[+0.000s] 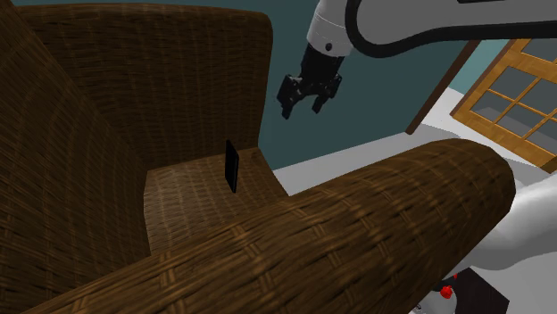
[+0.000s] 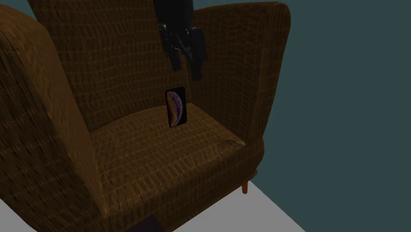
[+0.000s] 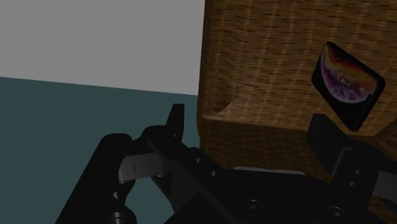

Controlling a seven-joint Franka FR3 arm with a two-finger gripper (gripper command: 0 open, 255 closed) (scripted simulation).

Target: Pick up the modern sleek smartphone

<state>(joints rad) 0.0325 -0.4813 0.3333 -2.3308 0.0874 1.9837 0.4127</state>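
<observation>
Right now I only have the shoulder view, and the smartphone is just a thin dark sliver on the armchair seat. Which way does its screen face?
Observer: In the second exterior view the smartphone stands on end, its purple and orange screen facing the front of the armchair.
Operator: Is the tool lined up over it?
Observer: In that view the tool hangs just above the smartphone's top edge, apart from it.
Operator: Is it between the fingers?
Observer: No. In the wrist view the fingers stand apart, and the smartphone lies beyond one of them, not in the gap.
</observation>
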